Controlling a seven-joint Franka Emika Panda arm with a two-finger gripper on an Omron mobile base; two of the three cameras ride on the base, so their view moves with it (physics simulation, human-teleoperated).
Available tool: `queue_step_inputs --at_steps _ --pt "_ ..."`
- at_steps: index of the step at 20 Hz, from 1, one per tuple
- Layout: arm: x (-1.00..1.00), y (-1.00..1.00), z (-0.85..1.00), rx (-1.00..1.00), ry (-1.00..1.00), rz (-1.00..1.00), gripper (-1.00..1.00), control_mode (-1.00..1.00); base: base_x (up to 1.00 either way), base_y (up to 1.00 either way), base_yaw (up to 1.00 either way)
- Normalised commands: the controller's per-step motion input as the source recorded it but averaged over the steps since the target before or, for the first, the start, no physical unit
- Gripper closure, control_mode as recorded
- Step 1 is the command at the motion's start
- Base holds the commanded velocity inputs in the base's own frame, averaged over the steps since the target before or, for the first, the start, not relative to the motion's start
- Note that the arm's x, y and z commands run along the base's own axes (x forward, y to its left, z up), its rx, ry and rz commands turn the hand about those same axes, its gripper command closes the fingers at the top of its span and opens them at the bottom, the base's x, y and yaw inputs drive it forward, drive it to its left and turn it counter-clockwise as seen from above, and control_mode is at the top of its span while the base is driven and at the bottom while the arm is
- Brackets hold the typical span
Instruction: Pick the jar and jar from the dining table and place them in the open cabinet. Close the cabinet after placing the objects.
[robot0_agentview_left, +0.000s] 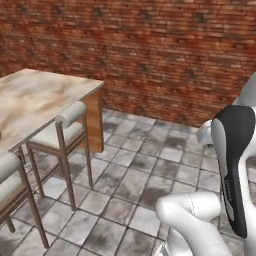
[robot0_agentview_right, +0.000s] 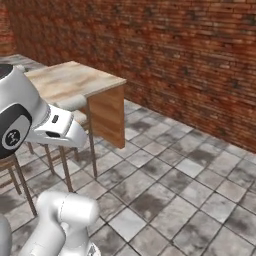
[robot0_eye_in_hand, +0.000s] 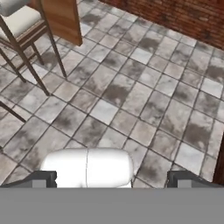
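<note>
The dining table (robot0_agentview_left: 35, 95) with its beige-and-brown marbled top stands at the left, and its corner and wooden end panel (robot0_agentview_right: 107, 117) face me. The part of the top that shows is bare. The jars and the cabinet are out of view. My gripper (robot0_eye_in_hand: 113, 180) is open, its two dark fingertips (robot0_eye_in_hand: 43, 178) spread wide with nothing between them. It hangs over the grey tiled floor (robot0_eye_in_hand: 131, 100), well to the right of the table, and the table's end panel (robot0_eye_in_hand: 61, 17) shows at the upper left of the hand view.
Two cream-cushioned wooden chairs (robot0_agentview_left: 62, 132) (robot0_agentview_left: 7, 180) are tucked along the table's near side, both well away from the hand. A red brick wall (robot0_agentview_left: 150, 50) runs across the back. Tiled floor (robot0_agentview_right: 175, 190) lies open to the right of the table.
</note>
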Motion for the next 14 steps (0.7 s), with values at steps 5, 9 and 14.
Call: queue_step_inputs --at_steps 5,9,14 --pt "0.0 0.0 0.0 0.0 0.0 0.0 -1.0 1.0 0.69 -0.24 0.47" --pt "0.0 0.0 0.0 0.0 0.0 0.0 -1.0 1.0 0.75 -0.08 0.53" --pt "0.0 0.0 0.0 0.0 0.0 0.0 -1.0 1.0 0.73 -0.02 0.54"
